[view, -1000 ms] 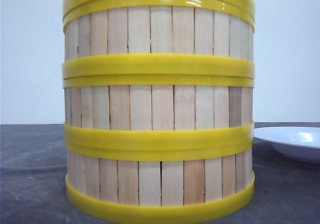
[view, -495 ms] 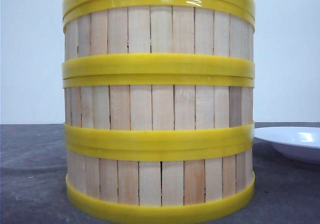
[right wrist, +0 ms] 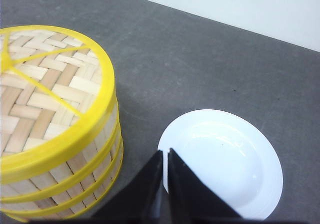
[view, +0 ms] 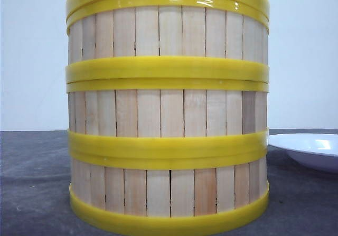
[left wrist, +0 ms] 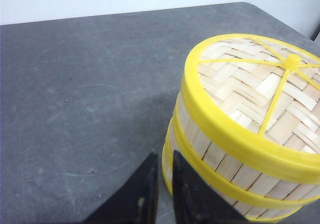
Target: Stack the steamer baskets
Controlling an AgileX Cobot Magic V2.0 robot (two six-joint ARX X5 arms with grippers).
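a dark grey matte table (view: pixel 37 194) meets a plain white wall (view: pixel 31 56). on it stand three slatted wooden steamer baskets with yellow rims (view: pixel 168 114), stacked, a woven yellow-rimmed lid (left wrist: pixel 260 91) on top. beside them, one white round plate (right wrist: pixel 225 161). left gripper (left wrist: pixel 164 194) and right gripper (right wrist: pixel 165 181): both pressed together, empty.

Stacked steamer baskets (view: pixel 168 109) block the middle; a white plate (view: pixel 309 149) sits right.
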